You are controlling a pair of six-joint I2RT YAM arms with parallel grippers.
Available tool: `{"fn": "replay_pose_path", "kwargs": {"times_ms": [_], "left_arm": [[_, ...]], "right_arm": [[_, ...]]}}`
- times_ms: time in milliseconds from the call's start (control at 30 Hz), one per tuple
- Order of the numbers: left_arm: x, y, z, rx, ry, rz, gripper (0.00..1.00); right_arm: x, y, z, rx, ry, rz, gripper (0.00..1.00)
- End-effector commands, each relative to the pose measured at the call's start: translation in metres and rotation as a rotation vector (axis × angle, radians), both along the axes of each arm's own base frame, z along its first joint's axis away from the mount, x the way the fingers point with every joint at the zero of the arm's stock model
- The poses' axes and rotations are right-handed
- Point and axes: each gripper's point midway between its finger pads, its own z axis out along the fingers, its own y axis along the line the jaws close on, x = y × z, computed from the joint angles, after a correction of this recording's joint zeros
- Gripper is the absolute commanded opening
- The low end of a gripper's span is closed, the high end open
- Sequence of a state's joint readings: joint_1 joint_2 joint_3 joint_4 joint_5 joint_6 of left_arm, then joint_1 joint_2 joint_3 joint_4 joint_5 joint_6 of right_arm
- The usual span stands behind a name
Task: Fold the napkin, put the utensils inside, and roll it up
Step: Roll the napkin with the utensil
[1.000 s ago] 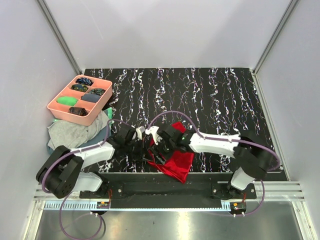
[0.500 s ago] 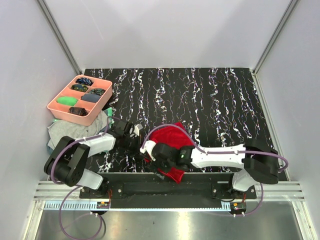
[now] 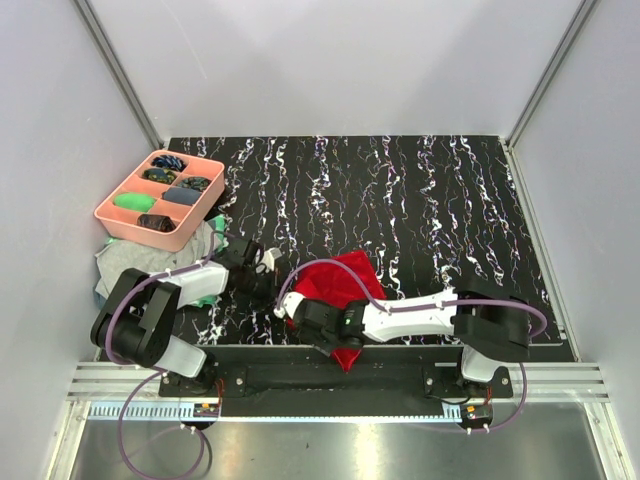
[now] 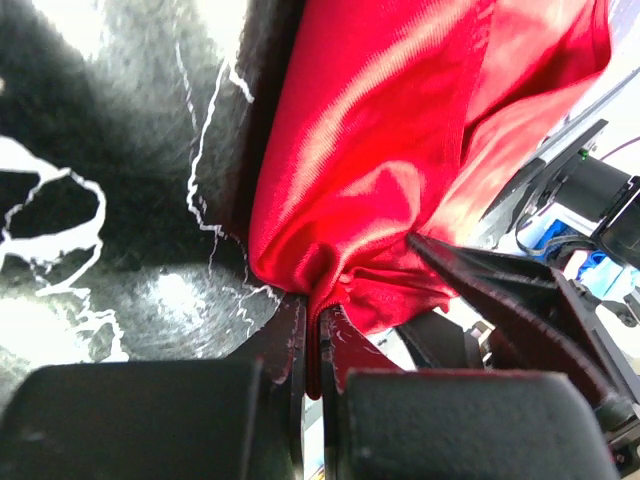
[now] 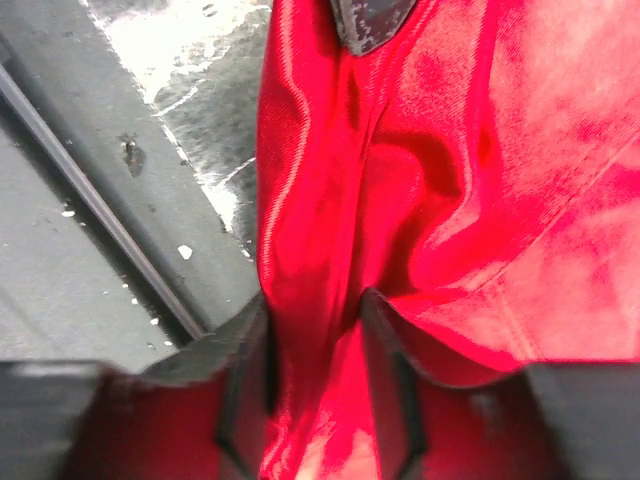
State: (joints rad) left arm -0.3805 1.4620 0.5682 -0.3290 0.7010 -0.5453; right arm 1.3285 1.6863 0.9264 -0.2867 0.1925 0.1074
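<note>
Table [image 3: 420,200], one: black top with white marbling, the landmark for all entries below.

Arms, two: both lie low along the table's near edge, reaching toward its near middle.

Napkin [image 3: 335,285], one: bright red cloth, bunched and creased, lying at the table's near middle with its lower tip hanging over the near edge. Both grippers are on it.

Cloth pile [image 3: 140,265], one: grey on top with a green edge showing; it sits off the table's left near corner, just below the tray. I cannot count the cloths in it.

Tray [image 3: 160,200], one: pink, divided into six compartments, at the table's left edge; each compartment holds a small item, one green, the others dark or blue.

Left gripper [image 4: 312,345], one: jaws pressed together, pinching a gathered corner of the napkin [image 4: 380,160] just above the table surface.

Right gripper [image 5: 315,345], one: jaws set partly apart with a ridge of the napkin [image 5: 440,170] bunched between them, at the table's near edge. Whether they clamp the cloth cannot be told.

Utensils: none countable in any view.
</note>
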Motion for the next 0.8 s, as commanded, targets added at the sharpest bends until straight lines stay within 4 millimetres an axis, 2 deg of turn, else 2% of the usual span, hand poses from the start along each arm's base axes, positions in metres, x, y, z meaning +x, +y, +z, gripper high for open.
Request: {"fn": "replay_pose_path", "kwargs": {"times_ms": [0, 133, 167, 333, 433, 500, 567, 633, 767], "left_arm": [[0.004, -0.001, 0.005, -0.016, -0.012, -0.023, 0.0], [0.01, -0.001, 0.014, -0.039, -0.044, -0.016, 0.0], [0.013, 0.0, 0.017, -0.043, -0.053, -0.01, 0.03], [0.031, 0.007, 0.036, -0.061, -0.142, 0.043, 0.35], [0.043, 0.015, 0.045, -0.049, -0.211, 0.084, 0.49], [0.049, 0.02, 0.049, -0.04, -0.246, 0.104, 0.54], [0.056, 0.025, 0.055, -0.018, -0.309, 0.118, 0.64], [0.06, 0.028, 0.06, -0.004, -0.363, 0.131, 0.73], [0.064, 0.031, 0.066, -0.004, -0.431, 0.159, 0.76]], "right_arm": [[0.001, 0.005, -0.005, -0.004, 0.013, 0.002, 0.38], [0.0, 0.004, -0.006, 0.011, 0.066, 0.005, 0.29], [0.001, 0.005, -0.006, 0.024, 0.078, 0.005, 0.28], [0.002, 0.002, -0.004, 0.107, 0.183, 0.009, 0.25], [0.006, 0.0, -0.003, 0.164, 0.242, 0.008, 0.25], [0.007, -0.001, -0.002, 0.194, 0.287, 0.023, 0.25], [0.003, 0.0, -0.001, 0.221, 0.327, 0.049, 0.24], [0.009, -0.002, 0.0, 0.252, 0.351, 0.042, 0.24], [0.008, -0.001, 0.004, 0.303, 0.442, 0.05, 0.24]]}}
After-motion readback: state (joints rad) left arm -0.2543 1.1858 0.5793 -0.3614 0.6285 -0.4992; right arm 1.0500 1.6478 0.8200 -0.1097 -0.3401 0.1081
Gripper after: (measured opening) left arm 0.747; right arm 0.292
